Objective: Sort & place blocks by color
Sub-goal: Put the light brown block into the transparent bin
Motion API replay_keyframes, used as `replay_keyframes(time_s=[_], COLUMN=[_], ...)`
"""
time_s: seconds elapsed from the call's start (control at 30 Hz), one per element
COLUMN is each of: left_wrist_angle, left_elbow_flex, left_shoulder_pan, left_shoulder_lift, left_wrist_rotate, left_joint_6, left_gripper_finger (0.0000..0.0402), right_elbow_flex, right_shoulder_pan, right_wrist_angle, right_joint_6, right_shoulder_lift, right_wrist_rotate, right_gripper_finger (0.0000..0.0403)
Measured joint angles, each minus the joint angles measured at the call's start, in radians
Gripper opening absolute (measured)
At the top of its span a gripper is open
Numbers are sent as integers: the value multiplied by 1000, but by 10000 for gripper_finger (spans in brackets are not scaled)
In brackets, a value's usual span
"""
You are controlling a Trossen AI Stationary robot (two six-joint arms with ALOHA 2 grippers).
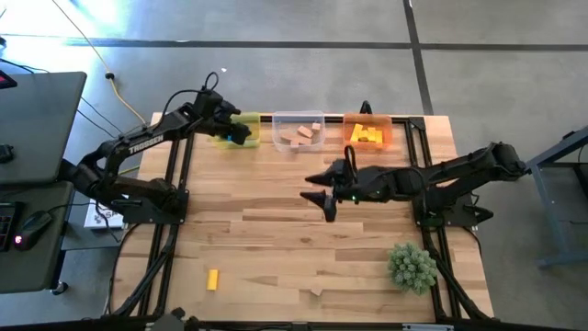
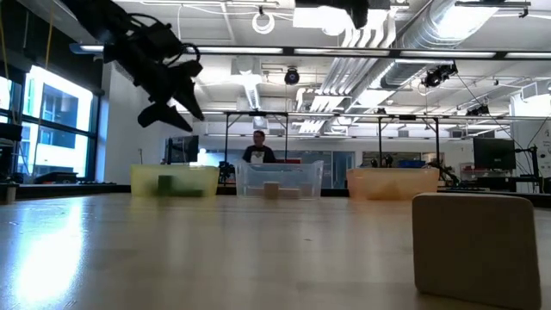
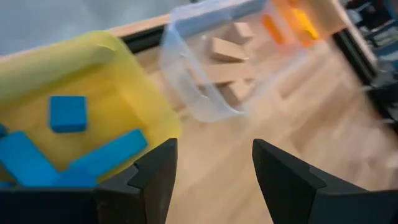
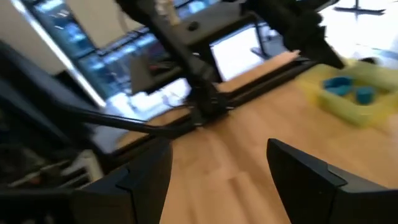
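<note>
Blue blocks (image 3: 67, 113) lie in the yellow bin (image 1: 241, 130), tan blocks (image 3: 227, 50) in the clear bin (image 1: 299, 131), and yellow blocks (image 1: 368, 136) in the orange bin (image 1: 367, 121). One yellow block (image 1: 212, 279) and one tan block (image 1: 317, 291) rest flat on the table near its near edge. My left gripper (image 3: 214, 155) hangs open and empty above the yellow bin's near rim; it also shows in the low view (image 2: 168, 95). My right gripper (image 1: 323, 191) is open and empty above the table's middle.
The three bins stand in a row along the far edge. A spiky green plant ball (image 1: 412, 267) sits near the right near corner. Bare tabletop (image 1: 266, 230) spreads between the bins and the two loose blocks. A person (image 2: 258, 148) stands beyond the table.
</note>
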Motion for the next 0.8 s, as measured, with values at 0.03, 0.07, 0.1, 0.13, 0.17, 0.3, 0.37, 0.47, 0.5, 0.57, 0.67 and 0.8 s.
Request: replay_keyframes(time_s=[0.03, 0.07, 0.1, 0.13, 0.17, 0.3, 0.37, 0.47, 0.5, 0.57, 0.67, 0.8], left_wrist_angle=[-10, -23, -33, -41, -48, -72, -81, -89, -89, -90, -93, -134], left_elbow_flex=[0, 0, 0, 0, 0, 0, 0, 0, 0, 0, 0, 0], left_shoulder_pan=[-14, -29, -47, -66, -87, -180, -231, -307, -329, -368, -417, -457], left_shoulder_lift=[-16, -32, -47, -63, -78, -138, -166, -203, -211, -225, -236, -239], left_wrist_rotate=[1, 1, 0, 0, -1, -1, -3, -16, -21, -35, -75, -108], left_joint_6=[-7, -10, -11, -12, -19, -73, -97, -129, -140, -167, -193, -197], left_gripper_finger=[198, 197, 197, 197, 197, 197, 197, 197, 197, 197, 197, 197], right_elbow_flex=[0, 0, 0, 0, 0, 0, 15, 74, 99, 153, 245, 357], right_shoulder_pan=[17, 33, 50, 68, 83, 131, 150, 172, 178, 192, 207, 227], right_wrist_angle=[14, 22, 26, 28, 33, 74, 77, 38, 17, -64, -218, -463], right_joint_6=[10, 16, 16, 16, 16, 21, 16, -7, -14, -28, 9, 112], right_shoulder_lift=[0, 0, 0, 0, 0, 0, 1, 6, 13, 33, 86, 178], right_wrist_rotate=[-4, -7, -7, -6, -5, -3, -3, 3, 8, 10, 4, -28], right_gripper_finger=[250, 250, 250, 250, 250, 250, 250, 249, 249, 249, 249, 249])
